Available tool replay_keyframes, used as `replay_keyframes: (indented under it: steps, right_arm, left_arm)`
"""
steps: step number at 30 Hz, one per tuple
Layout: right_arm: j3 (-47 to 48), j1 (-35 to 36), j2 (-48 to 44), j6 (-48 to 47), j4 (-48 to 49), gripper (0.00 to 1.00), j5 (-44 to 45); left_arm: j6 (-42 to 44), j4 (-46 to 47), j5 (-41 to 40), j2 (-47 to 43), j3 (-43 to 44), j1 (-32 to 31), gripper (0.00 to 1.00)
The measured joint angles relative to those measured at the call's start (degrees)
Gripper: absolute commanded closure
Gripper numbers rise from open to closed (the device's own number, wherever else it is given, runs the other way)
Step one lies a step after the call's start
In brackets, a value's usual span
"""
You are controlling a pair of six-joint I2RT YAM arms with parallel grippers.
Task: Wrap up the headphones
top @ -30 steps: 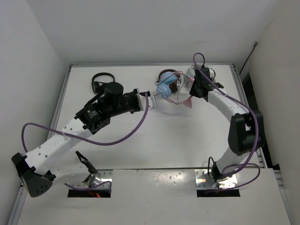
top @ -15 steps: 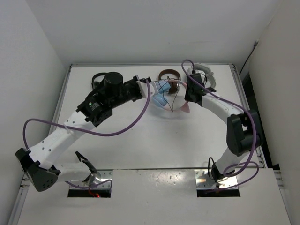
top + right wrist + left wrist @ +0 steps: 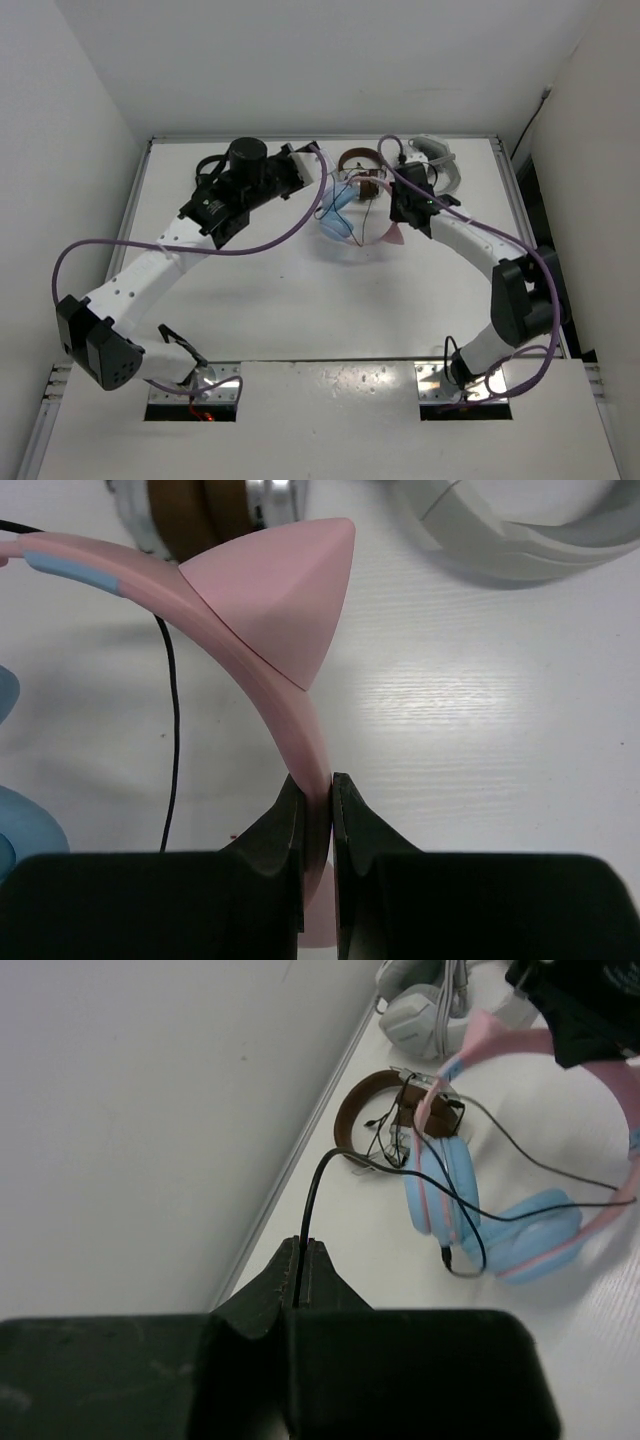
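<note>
Top external view shows the headphones [image 3: 340,212], blue cups on a pink headband, just in front of the brown-and-silver pair [image 3: 360,160], which sits at the far edge of the table. The right gripper [image 3: 396,214] sits to the right of that pair. In the right wrist view its jaws are pinched tight on the headband [image 3: 265,610], below a cat ear [image 3: 285,585]. The left gripper [image 3: 303,160] is to the left of the brown pair. Its jaws are closed on the thin dark cable [image 3: 312,1185], which loops back over the blue cups [image 3: 440,1185].

A white pair [image 3: 440,160] lies to the right of the brown one, and a black pair [image 3: 208,172] lies well to its left, half covered by the left arm. The table [image 3: 300,290] is white, with plain white walls on three sides. Whether the blue cups rest on the table or hang clear of it cannot be told.
</note>
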Motion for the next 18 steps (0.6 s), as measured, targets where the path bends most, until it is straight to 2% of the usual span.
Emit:
replay_keyframes:
  steps: [3, 10, 18]
  right_arm:
    - [-1.1, 2.9, -0.4, -1.6, 0.7, 1.0, -0.3]
    - [-3.6, 8.9, -0.5, -4.9, 1.2, 1.0, -1.5]
    - [-3.5, 10.1, -2.0, -5.6, 0.7, 1.0, -2.5]
  left_arm:
    - [-0.8, 0.5, 0.4, 1.7, 1.6, 0.1, 1.0]
    - [-3.5, 1.5, 0.2, 8.7, 11.4, 0.7, 1.0]
    - [-7.7, 2.5, -0.5, 16.5, 17.3, 8.1, 1.0]
